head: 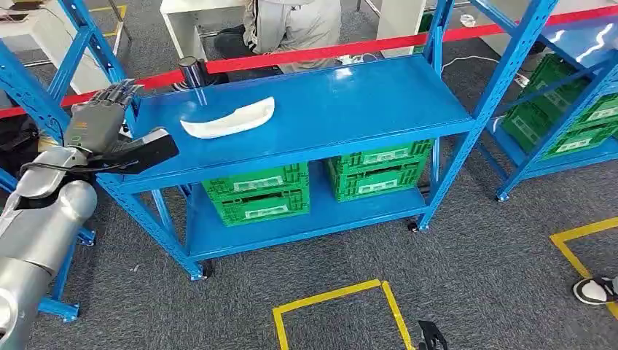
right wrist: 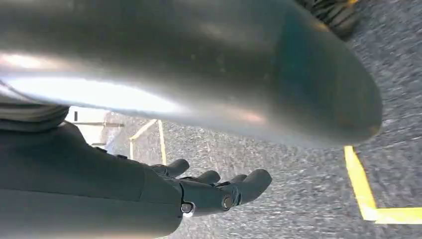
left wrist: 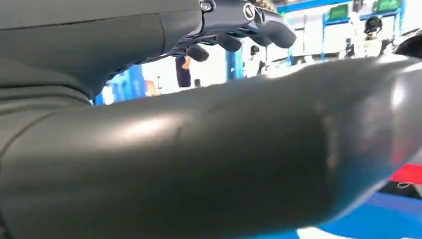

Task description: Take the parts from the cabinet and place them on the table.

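A white curved part (head: pixel 229 119) lies on the left half of the blue table top (head: pixel 350 102). My left hand (head: pixel 98 120) is at the table's left front corner and holds nothing. Its fingers (head: pixel 122 91) point away, fairly straight. Close up in the left wrist view, the hand's own thumb spans the picture below the fingers (left wrist: pixel 239 25). My right hand (right wrist: pixel 209 191) hangs over the grey floor, fingers apart and holding nothing.
A black cylinder (head: pixel 191 71) stands at the table's back left, by a red bar (head: pixel 328 49). Green crates (head: pixel 256 193) fill the lower shelf. A person (head: pixel 291 25) sits behind the table. A second blue rack (head: pixel 561 109) stands right. A shoe (head: pixel 596 289) and yellow floor lines (head: pixel 331 295) lie near.
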### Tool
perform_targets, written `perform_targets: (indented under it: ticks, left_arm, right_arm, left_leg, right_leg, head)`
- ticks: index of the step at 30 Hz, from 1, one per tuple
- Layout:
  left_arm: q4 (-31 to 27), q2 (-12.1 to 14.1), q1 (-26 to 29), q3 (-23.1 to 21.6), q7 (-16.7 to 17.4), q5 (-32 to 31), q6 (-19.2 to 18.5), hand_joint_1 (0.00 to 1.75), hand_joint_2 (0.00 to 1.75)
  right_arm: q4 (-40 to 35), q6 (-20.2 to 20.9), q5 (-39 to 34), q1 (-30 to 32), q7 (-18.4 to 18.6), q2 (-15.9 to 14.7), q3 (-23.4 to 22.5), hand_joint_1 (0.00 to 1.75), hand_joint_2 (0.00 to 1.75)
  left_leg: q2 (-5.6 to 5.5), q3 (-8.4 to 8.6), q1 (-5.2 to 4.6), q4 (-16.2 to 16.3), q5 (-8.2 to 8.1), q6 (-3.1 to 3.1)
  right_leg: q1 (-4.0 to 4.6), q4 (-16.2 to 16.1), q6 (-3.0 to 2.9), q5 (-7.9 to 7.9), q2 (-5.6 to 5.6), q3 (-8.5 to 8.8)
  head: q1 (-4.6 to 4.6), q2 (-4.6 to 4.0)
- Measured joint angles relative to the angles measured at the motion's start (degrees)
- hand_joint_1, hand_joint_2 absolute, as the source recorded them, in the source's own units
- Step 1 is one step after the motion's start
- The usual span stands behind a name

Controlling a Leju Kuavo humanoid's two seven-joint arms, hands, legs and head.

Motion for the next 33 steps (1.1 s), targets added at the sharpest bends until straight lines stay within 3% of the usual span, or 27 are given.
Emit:
perform_targets:
  ticks: [1,2,3,4,6,7,8,9,10,12,13,14,15,16,17,18,19,22,23,24,26,27,28,29,31,32,33]
  left_arm:
    - [0.0,-0.3,0.1,-0.3,-1.2,0.0,0.2,0.0,0.0]
    - [0.0,-0.5,0.4,-0.4,-1.8,-0.1,0.3,0.0,0.0]
    - [-0.2,-1.2,0.8,-0.8,-3.8,-0.3,0.4,0.0,0.0]
    - [-0.7,-1.5,0.9,-1.0,-5.6,-0.3,0.3,0.0,0.0]
    - [-2.0,-3.2,1.4,-1.9,-9.7,-0.2,0.2,0.0,0.0]
    - [-2.9,-4.1,1.9,-2.5,-10.3,-0.2,0.1,0.0,0.0]
    - [-3.7,-5.1,2.8,-3.1,-10.0,-0.2,0.1,0.0,0.0]
    - [-4.6,-6.1,3.7,-3.9,-9.8,0.3,-0.1,0.0,0.0]
    - [-5.5,-7.0,5.0,-5.0,-9.9,1.1,-0.8,0.0,0.0]
    - [-8.4,-8.2,8.6,-8.0,-11.4,4.3,-3.3,0.0,0.0]
    - [-10.1,-8.4,10.2,-9.6,-12.1,6.2,-4.6,0.0,0.0]
    - [-11.5,-8.4,11.5,-10.9,-12.7,7.9,-5.7,0.0,0.0]
    - [-13.9,-8.3,12.8,-12.8,-12.8,10.3,-7.0,0.0,0.0]
    - [-15.9,-7.9,13.6,-14.3,-12.9,12.2,-8.3,0.0,0.0]
    - [-17.6,-7.6,14.3,-16.0,-13.1,13.9,-9.6,0.0,0.0]
    - [-19.5,-7.4,15.0,-17.7,-13.2,15.3,-10.5,0.0,0.0]
    - [-21.3,-7.0,15.5,-19.1,-13.2,16.8,-11.5,0.0,0.0]
    - [-25.6,-6.4,16.1,-22.5,-13.1,18.8,-12.6,0.0,0.0]
    - [-26.9,-6.4,16.4,-23.2,-13.0,19.1,-12.7,0.0,0.0]
    - [-27.6,-6.4,16.4,-23.8,-13.0,19.3,-12.7,0.0,0.0]
    - [-28.7,-6.3,16.8,-25.0,-12.9,19.3,-13.1,0.0,0.0]
    - [-29.1,-6.2,17.3,-25.6,-12.9,19.3,-13.0,0.0,0.0]
    - [-29.4,-6.1,17.6,-25.9,-12.8,19.3,-13.0,0.0,0.0]
    - [-29.7,-6.0,17.9,-26.3,-12.7,19.4,-13.0,0.0,0.0]
    - [-30.1,-5.8,17.9,-26.6,-12.7,19.4,-13.1,0.0,0.0]
    - [-30.4,-5.8,17.9,-26.8,-12.7,19.4,-13.0,0.0,0.0]
    - [-30.5,-5.7,17.9,-27.0,-12.7,19.4,-13.0,0.0,0.0]
  right_arm:
    - [0.0,0.0,0.1,0.1,0.0,0.0,0.0,0.0,0.0]
    - [0.0,0.1,0.2,0.3,0.0,0.0,0.0,0.0,0.0]
    - [0.1,0.1,0.4,0.4,0.0,0.1,0.0,0.0,0.0]
    - [0.1,0.1,0.4,0.2,0.0,0.2,0.0,0.0,0.0]
    - [0.1,0.1,0.5,0.1,-0.1,0.2,0.0,0.0,0.0]
    - [0.1,0.1,0.5,-0.1,-0.2,0.4,0.0,0.0,0.0]
    - [0.0,0.1,0.5,-0.2,-0.4,0.2,0.0,0.0,0.0]
    - [0.0,0.0,0.4,-0.2,-0.6,0.1,0.0,0.0,0.0]
    - [0.0,0.0,0.4,-0.2,-0.7,0.1,-0.1,0.0,0.0]
    - [0.0,0.0,0.4,-0.2,-0.7,0.0,-0.5,0.0,0.0]
    - [0.0,0.0,0.4,-0.1,-0.6,0.0,-0.7,0.0,0.0]
    - [0.0,0.0,0.4,-0.1,-0.3,0.0,-0.9,0.0,0.0]
    - [0.0,0.0,0.5,-0.1,0.0,0.0,-1.0,0.0,0.0]
    - [0.0,0.0,0.5,-0.1,0.2,0.0,-1.1,0.0,0.0]
    - [0.0,-0.1,0.5,0.0,0.2,0.1,-1.2,0.0,0.0]
    - [0.2,-0.1,0.5,0.1,0.2,0.9,-1.3,0.0,0.0]
    - [0.1,-0.2,0.5,-0.1,0.1,0.5,-1.4,0.0,0.0]
    - [0.1,-0.1,0.5,-0.2,0.0,0.4,-1.4,0.0,0.0]
    - [0.1,-0.1,0.5,-0.1,0.0,0.3,-1.4,0.0,0.0]
    - [0.1,0.0,0.5,-0.1,0.0,0.3,-1.4,0.0,0.0]
    - [0.0,-0.1,0.7,-0.3,0.0,0.1,-1.4,0.0,0.0]
    - [0.0,-0.1,0.7,-0.2,0.0,-0.1,-1.5,0.0,0.0]
    - [0.0,-0.2,0.7,-0.1,0.0,-0.3,-1.5,0.0,0.0]
    - [0.1,-0.2,0.7,0.0,0.0,-0.4,-1.6,0.0,0.0]
    - [0.0,-0.2,0.7,0.0,0.0,-0.5,-1.7,0.0,0.0]
    - [0.1,-0.2,0.7,-0.1,0.0,-0.6,-1.7,0.0,0.0]
    - [0.1,-0.2,0.7,-0.1,0.0,-0.3,-1.7,0.0,0.0]
  left_leg:
    - [0.0,0.53,0.25,0.8,-1.11,-0.3]
    - [-0.04,0.79,0.34,1.9,-2.34,-0.66]
    - [-0.21,0.98,-0.02,3.3,-3.83,-0.94]
    - [-0.23,0.74,-0.01,3.3,-4.65,-1.2]
    - [-0.23,1.04,0.31,4.7,-4.94,-1.45]
    - [-0.3,0.24,0.29,5.9,-4.84,-1.65]
    - [0.16,-0.77,0.35,8.4,-4.26,-2.44]
    - [0.5,-2.9,0.93,12.0,-4.39,-3.13]
    - [0.72,-5.6,1.51,15.9,-5.5,-3.74]
    - [1.08,-10.89,2.37,21.6,-9.76,-4.49]
    - [1.14,-12.23,2.57,21.6,-10.34,-4.36]
    - [1.14,-12.52,2.57,19.7,-9.32,-4.03]
    - [1.09,-11.95,2.3,16.0,-6.51,-3.39]
    - [1.01,-10.85,1.76,11.1,-2.59,-2.25]
    - [0.89,-9.51,0.68,5.8,2.12,-0.39]
    - [-0.3,-8.85,-0.3,2.4,5.4,0.9]
    - [-0.9,-8.64,-0.16,2.7,4.97,0.42]
    - [-0.6,-7.01,-0.4,1.5,5.03,0.8]
    - [-0.14,-5.55,0.25,-0.1,5.31,0.15]
    - [-0.07,-5.07,0.43,-0.5,5.01,0.6]
    - [-0.04,-4.7,0.45,-0.3,4.36,0.56]
    - [-0.06,-4.72,0.45,0.1,3.9,0.41]
    - [-0.14,-4.72,0.46,0.5,3.43,0.27]
    - [-0.26,-4.72,0.63,1.3,2.75,0.02]
    - [-0.35,-4.86,1.2,3.6,1.11,-0.92]
    - [-0.33,-5.23,1.37,5.1,0.16,-1.37]
    - [-0.47,-5.82,0.9,6.1,-0.54,-1.87]
  right_leg:
    - [-0.41,-4.1,0.57,4.18,-0.21,0.64]
    - [-0.97,-7.6,1.32,10.39,-0.8,1.0]
    - [-0.64,-8.0,0.05,11.65,-1.68,1.19]
    - [-0.28,-7.4,-1.05,10.68,-1.28,1.71]
    - [-0.28,-7.1,-1.72,10.31,-1.14,2.03]
    - [-0.79,-6.8,-1.96,9.91,-1.17,2.8]
    - [-0.82,-7.0,-2.14,9.29,-1.13,3.62]
    - [-0.85,-7.1,-2.29,8.93,-1.15,4.43]
    - [-0.92,-7.4,-2.24,8.47,-1.12,5.24]
    - [-1.03,-7.6,-2.0,7.35,-0.93,6.79]
    - [-1.03,-7.6,-1.95,6.77,-0.74,7.48]
    - [-0.96,-7.6,-1.91,6.21,-0.51,8.14]
    - [-0.73,-7.7,-1.91,5.68,-0.38,8.86]
    - [-0.46,-7.9,-1.99,5.25,-0.31,9.49]
    - [-0.39,-8.3,-2.11,4.94,-0.35,10.08]
    - [-0.28,-8.5,-1.81,4.58,-0.32,10.52]
    - [-0.53,-9.0,-1.46,4.32,0.05,10.77]
    - [-0.66,-10.4,-0.76,3.79,0.17,11.97]
    - [-0.58,-9.4,-1.0,3.11,-0.17,12.02]
    - [-0.15,-7.1,-0.96,2.1,-0.24,10.74]
    - [-0.15,2.0,-0.72,-1.58,-0.24,5.01]
    - [-0.04,6.3,-0.5,-2.68,-0.22,1.98]
    - [-0.04,8.3,-0.29,-2.33,-0.23,0.23]
    - [-0.12,7.3,-0.04,-0.22,-0.25,-0.24]
    - [-0.46,-1.2,0.7,6.08,-0.31,2.49]
    - [-0.78,-5.5,1.22,7.61,-0.37,4.05]
    - [-0.51,-4.4,1.17,6.41,0.06,3.79]
  head:
    - [0.05,0.02]
    - [0.02,0.02]
    - [0.29,0.02]
    - [-0.02,0.02]
    - [-0.04,0.02]
    - [0.07,0.02]
    - [-0.22,0.02]
    - [-0.37,0.02]
    - [-0.43,0.02]
    - [-0.44,0.02]
    - [-0.44,0.02]
    - [-0.48,0.0]
    - [-0.48,0.02]
    - [-0.48,0.02]
    - [-0.46,0.02]
    - [-0.17,0.02]
    - [-0.3,0.02]
    - [-0.53,0.0]
    - [-0.46,0.02]
    - [-0.48,0.02]
    - [-0.26,0.02]
    - [-0.3,0.0]
    - [-0.17,0.02]
    - [-0.22,0.02]
    - [-0.15,0.02]
    - [-0.11,0.0]
    - [0.18,0.0]
